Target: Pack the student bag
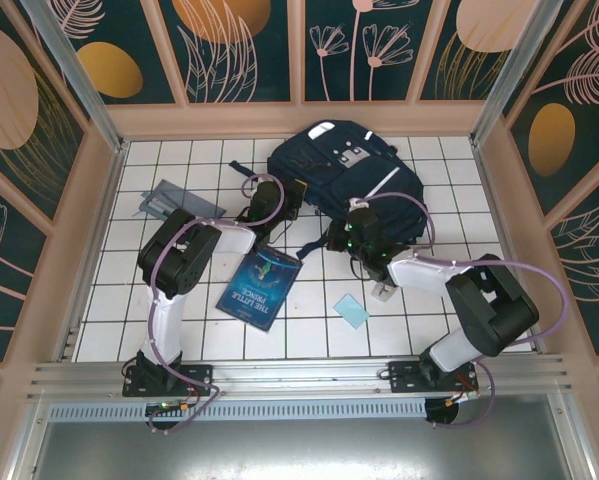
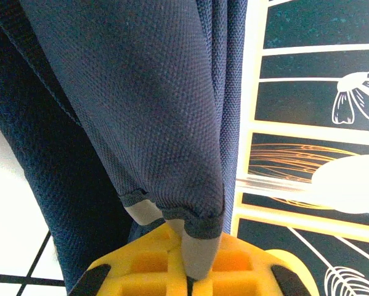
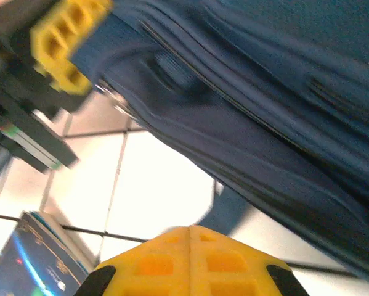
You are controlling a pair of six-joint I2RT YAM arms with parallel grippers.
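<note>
1. Here, the bag (image 1: 344, 165) lies on the tiled table (image 1: 129, 300) at the upper centre of the top view, its striped front facing up.
2. The left gripper (image 1: 276, 200) is at the bag's left edge. In its wrist view, its fingers (image 2: 199, 253) are clamped on a hemmed fold of the navy fabric.
3. The right gripper (image 3: 189, 243) sits just off the bag's lower edge, its jaws pressed together with nothing between them.
4. A book (image 1: 259, 288) lies lower left of the bag, between the arms, and a pale blue card (image 1: 351, 310) lies to its right.
5. A grey pouch (image 1: 169, 200) lies at the left, apart from the bag.
</note>
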